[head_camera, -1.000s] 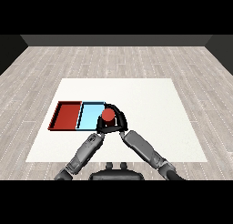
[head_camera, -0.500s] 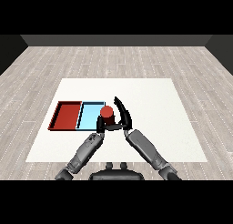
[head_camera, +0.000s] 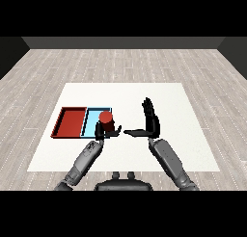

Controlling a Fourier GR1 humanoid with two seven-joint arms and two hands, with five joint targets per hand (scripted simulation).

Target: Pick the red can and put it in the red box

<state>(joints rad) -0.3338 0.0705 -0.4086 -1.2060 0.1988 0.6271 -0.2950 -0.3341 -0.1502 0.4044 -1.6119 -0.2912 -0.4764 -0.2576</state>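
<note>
- Red can, left of the frame's middle, is where we look first: it stands upright in our left hand, whose fingers curl round its lower body while the red top shows clear above them.
- Going from the left of the frame, the red tray lies first, then the light blue tray touching it side by side. The can sits over the right edge of the blue one, so the goal is one tray further left.
- We judge the can to be stiff and fairly light, with a smooth round wall that could slip or twist; a hold round the middle of the body, as now, seems best, and it should be kept upright.
- Whether it is lifted or resting on the table, we cannot tell.
- To the right of the middle, our right hand is spread, fingers straight and pointing up, thumb reaching left toward the can but apart from it, holding nothing.
</note>
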